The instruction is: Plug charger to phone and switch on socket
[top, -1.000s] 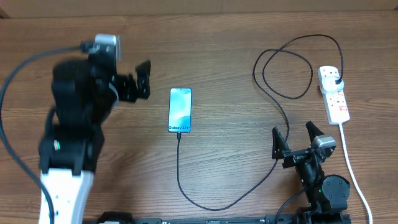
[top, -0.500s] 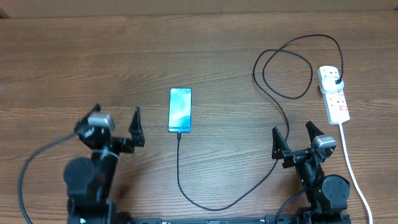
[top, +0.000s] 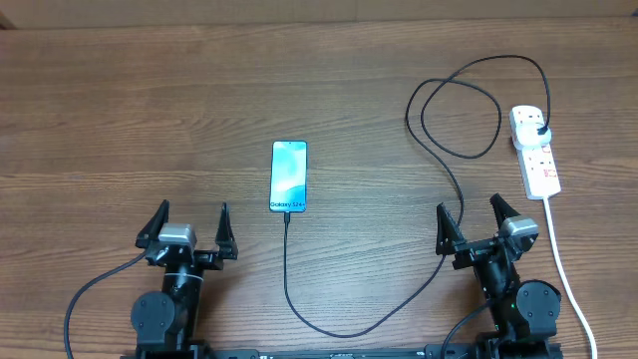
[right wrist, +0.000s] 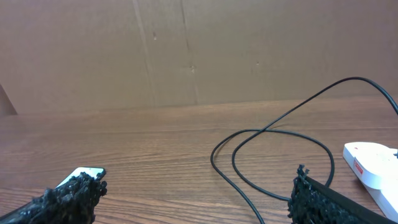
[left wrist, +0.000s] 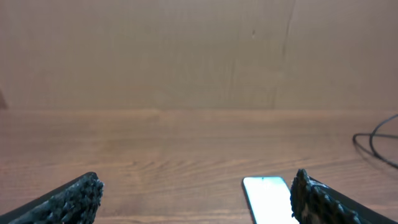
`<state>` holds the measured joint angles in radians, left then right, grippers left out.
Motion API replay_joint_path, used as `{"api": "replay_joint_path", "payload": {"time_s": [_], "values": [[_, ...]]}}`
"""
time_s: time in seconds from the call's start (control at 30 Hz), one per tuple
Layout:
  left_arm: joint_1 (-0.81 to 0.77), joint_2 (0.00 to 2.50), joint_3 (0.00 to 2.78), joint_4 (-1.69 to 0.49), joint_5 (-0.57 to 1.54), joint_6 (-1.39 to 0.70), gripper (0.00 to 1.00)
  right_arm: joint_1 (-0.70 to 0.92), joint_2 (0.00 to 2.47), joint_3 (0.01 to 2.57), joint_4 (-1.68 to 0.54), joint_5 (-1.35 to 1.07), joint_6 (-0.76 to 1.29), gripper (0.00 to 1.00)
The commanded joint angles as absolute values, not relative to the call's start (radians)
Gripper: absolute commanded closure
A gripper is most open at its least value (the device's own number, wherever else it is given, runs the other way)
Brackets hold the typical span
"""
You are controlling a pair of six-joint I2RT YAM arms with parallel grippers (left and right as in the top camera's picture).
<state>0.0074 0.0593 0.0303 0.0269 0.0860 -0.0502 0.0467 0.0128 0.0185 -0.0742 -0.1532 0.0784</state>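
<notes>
The phone (top: 289,177) lies flat in the middle of the table (top: 120,100), screen up, long axis running 12 to 6. The charger (top: 286,254) seems to meet its 6 o'clock edge, sweeps toward the near edge, climbs toward 2 o'clock, curls into a loop and ends at the plug (top: 541,130) seated on the socket (top: 538,165). The socket lies at the table's 3 o'clock side, long axis also close to 12 to 6, with its white cord (top: 560,249) running off toward 6.

I'd judge the plugging done and the switch as what's left; whether it is on is too small to tell. From the right gripper (top: 468,203) the socket sits at about 1 o'clock, near. From the left gripper (top: 192,209) it is well apart, at about 2 o'clock past the phone, so the right arm is the nearer 1. Both sets of jaws stand spread wide and grasp nothing.

Only the overhead view shows the charger reaching the phone; the right wrist view also shows the plug in place. The right wrist view catches just the socket's (right wrist: 370,163) far end at its 3 o'clock edge; the left wrist view shows the phone (left wrist: 267,198) beside its right finger, and no socket
</notes>
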Motion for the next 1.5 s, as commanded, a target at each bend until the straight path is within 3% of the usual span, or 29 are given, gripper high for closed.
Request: {"api": "replay_joint_path", "payload": {"time_s": [0.0,1.47], "values": [[0.013,0.001,0.005,-0.033,0.070,0.004,0.00,0.051,0.003,0.008,-0.069,-0.157,0.077,0.00],[0.013,0.004,0.005,-0.074,0.064,0.027,0.00,0.051,0.003,0.008,-0.069,-0.157,0.077,0.00]]}}
